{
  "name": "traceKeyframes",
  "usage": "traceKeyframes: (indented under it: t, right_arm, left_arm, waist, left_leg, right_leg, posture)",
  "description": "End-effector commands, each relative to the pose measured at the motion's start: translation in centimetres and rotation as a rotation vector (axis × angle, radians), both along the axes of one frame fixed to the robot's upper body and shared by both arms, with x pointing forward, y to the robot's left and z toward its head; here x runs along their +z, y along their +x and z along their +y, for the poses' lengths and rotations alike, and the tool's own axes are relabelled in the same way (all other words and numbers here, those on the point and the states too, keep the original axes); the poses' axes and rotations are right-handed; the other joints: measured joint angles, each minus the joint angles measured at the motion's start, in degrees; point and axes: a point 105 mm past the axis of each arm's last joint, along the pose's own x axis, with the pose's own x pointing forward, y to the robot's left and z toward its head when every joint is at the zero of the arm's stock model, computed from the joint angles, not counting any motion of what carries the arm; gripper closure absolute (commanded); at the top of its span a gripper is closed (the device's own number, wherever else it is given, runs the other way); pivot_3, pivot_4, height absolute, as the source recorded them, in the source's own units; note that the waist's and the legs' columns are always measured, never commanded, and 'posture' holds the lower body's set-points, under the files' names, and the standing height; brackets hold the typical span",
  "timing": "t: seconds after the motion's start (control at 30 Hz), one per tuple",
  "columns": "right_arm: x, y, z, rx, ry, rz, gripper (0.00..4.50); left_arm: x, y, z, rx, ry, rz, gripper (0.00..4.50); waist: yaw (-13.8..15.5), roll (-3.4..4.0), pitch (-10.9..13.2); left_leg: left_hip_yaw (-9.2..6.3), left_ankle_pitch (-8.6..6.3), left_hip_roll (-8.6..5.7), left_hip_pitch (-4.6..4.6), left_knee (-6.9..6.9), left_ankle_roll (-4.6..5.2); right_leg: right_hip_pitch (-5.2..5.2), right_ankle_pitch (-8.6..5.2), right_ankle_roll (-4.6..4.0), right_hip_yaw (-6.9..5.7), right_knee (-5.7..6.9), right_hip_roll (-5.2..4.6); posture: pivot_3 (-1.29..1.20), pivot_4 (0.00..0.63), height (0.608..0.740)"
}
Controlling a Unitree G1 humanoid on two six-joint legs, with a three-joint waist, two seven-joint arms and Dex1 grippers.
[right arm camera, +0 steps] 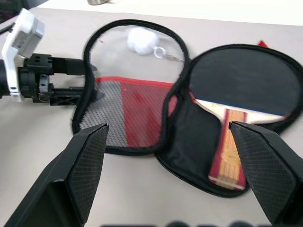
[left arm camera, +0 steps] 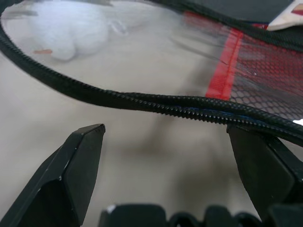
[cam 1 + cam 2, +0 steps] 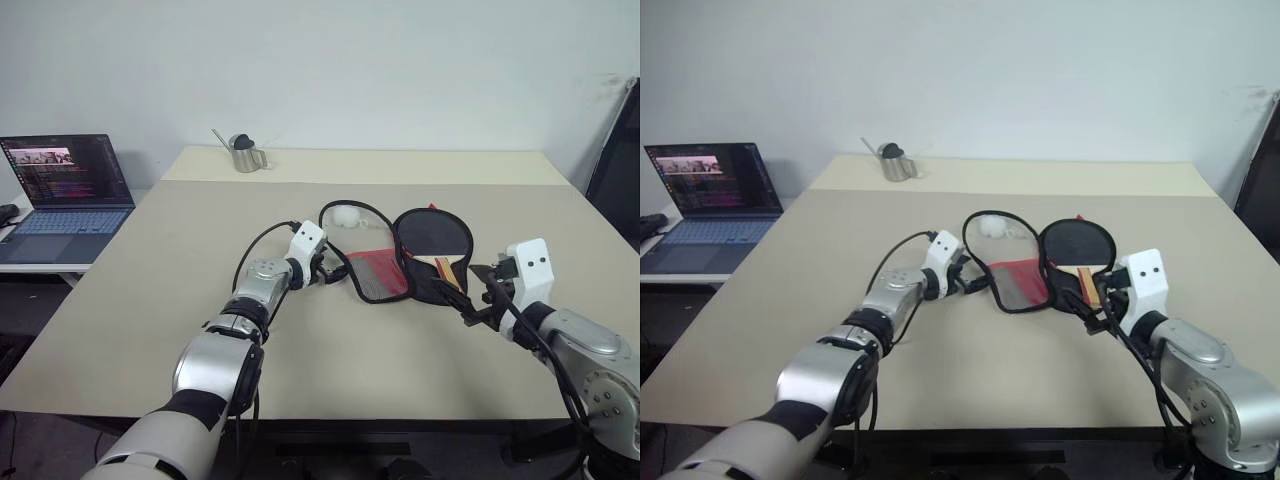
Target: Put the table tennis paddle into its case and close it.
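Spread left claw [image 3: 334, 268] at limp case [image 1: 142, 113] flap's zipper rim, likeliest pinch point; right claw [image 3: 470, 300] spread too.

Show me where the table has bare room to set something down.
Bare table runs from the laptop to the left claw, and between the metal cup and the case. Crowded: around the open case holding the paddle, both claws alongside.
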Motion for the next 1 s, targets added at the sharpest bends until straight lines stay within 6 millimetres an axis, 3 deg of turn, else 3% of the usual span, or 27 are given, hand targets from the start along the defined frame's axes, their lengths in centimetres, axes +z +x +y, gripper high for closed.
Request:
traceKeyframes:
  t: [0.03, 0.33, 0.5, 0.73, 1.0]
  right_arm:
    - [1.5, -0.5, -0.3, -0.011, -0.005, -0.076, 0.04]
    - [1.3, -0.9, -0.4, -0.026, -0.001, -0.073, 0.04]
    - [1.3, -1.0, -0.7, -0.046, 0.007, -0.073, 0.04]
    - [1.2, -1.2, -0.8, -0.062, 0.01, -0.073, 0.04]
    - [0.9, -1.2, -0.9, -0.078, 0.015, -0.066, 0.04]
  left_arm:
    - [1.8, 0.3, -1.7, -0.03, -0.03, -0.043, 0.0]
    - [4.8, -0.5, -6.3, -0.192, -0.11, -0.104, 0.0]
    - [6.6, -2.1, -11.0, -0.351, -0.149, -0.136, 0.0]
    - [6.3, -2.7, -12.5, -0.376, -0.144, -0.129, 0.0]
    - [5.7, -2.9, -12.5, -0.38, -0.166, -0.108, 0.0]
  waist:
    - [0.0, 0.0, 0.0]
    - [0.0, -0.01, 0.01]
    - [0.11, -0.02, 0.01]
    - [-0.31, -0.01, 0.01]
    - [-0.16, -0.02, 0.01]
  left_leg:
    - [-0.01, 0.0, 0.0, 0.0, 0.01, 0.0]
    - [0.0, 0.0, -0.01, 0.0, 0.01, 0.0]
    - [0.0, 0.0, -0.03, -0.01, 0.02, 0.0]
    - [-0.02, 0.0, 0.01, 0.05, 0.0, 0.0]
    - [-0.01, -0.01, -0.02, 0.04, 0.03, 0.0]
  right_leg:
    - [0.01, 0.0, 0.0, -0.01, -0.01, 0.0]
    - [0.03, 0.0, 0.01, 0.0, -0.04, 0.0]
    - [0.04, 0.0, 0.01, 0.0, -0.05, 0.0]
    - [0.05, -0.01, 0.02, 0.02, -0.02, 0.05]
    - [0.11, 0.0, 0.03, 0.02, -0.09, 0.01]
  posture:
    - [0.0, 0.15, 0.74]
    - [0.0, 0.15, 0.74]
    - [0.0, 0.15, 0.74]
    - [0.0, 0.15, 0.74]
    - [0.0, 0.15, 0.74]
